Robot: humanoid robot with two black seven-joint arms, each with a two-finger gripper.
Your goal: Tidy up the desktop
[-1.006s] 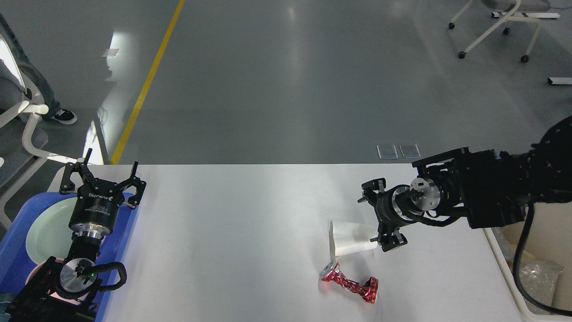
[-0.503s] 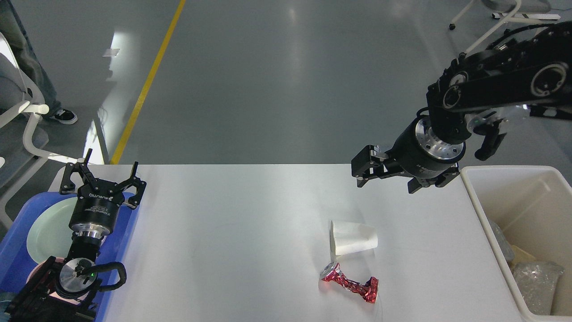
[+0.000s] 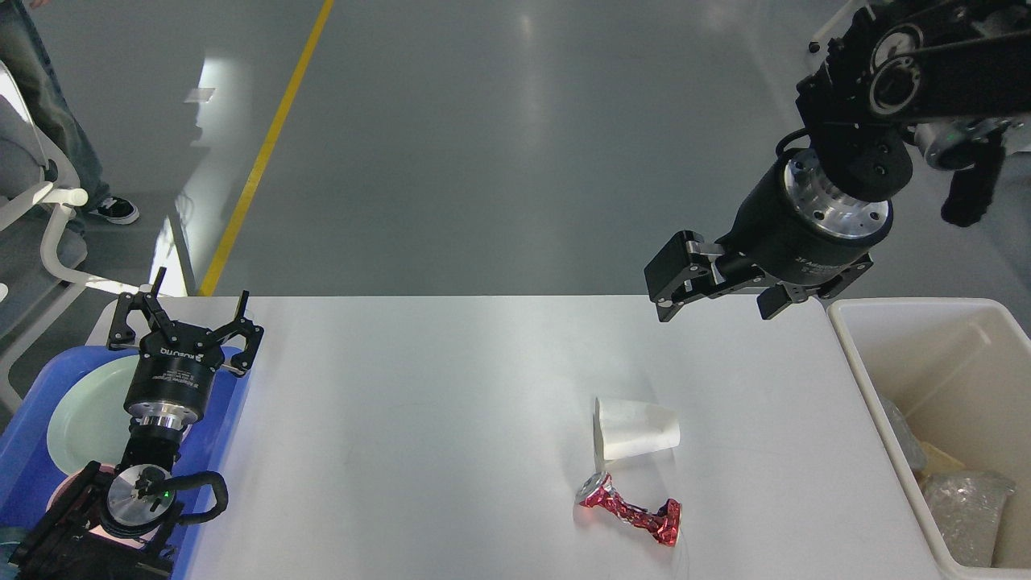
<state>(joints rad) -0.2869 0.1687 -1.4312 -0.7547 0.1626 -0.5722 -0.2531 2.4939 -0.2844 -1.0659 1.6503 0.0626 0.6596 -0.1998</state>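
Note:
The white-grey desktop [image 3: 451,387] fills the middle of the head view. A white paper cup [image 3: 636,428] lies on its side right of centre. A crushed red can [image 3: 632,509] lies just in front of it. My right gripper [image 3: 719,295] hangs high over the table's far right edge, well above and behind the cup, open and empty. My left gripper [image 3: 189,312] is open and empty, pointing level and away over the far end of the blue tray [image 3: 229,419] at the left.
A pale green plate [image 3: 84,415] lies in the blue tray. A cream-white bin [image 3: 866,387] with plastic waste [image 3: 962,503] stands against the table's right edge. Chairs and a person's legs stand on the floor beyond.
My right gripper was at the cup's base a second ago; it has risen up and back, leaving the cup lying on the table. The bin is now uncovered. The left arm has not moved.

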